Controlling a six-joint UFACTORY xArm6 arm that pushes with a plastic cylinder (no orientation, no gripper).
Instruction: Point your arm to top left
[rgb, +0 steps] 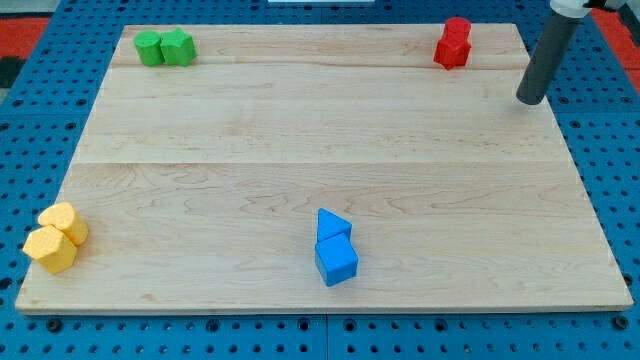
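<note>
My tip (533, 100) is at the view's right edge of the wooden board (320, 130), near the top right corner. It is to the right of and a little below the two red blocks (452, 43), which sit close together at the top right. Two green blocks (165, 47) sit side by side in the top left corner, far from the tip. A blue triangle block (331, 224) rests against a blue cube (336, 261) at the bottom centre. Two yellow blocks (55, 238) sit at the bottom left.
The board lies on a blue perforated table (30, 130) that shows on all sides. A red surface (40, 25) shows at the view's top left, beyond the table.
</note>
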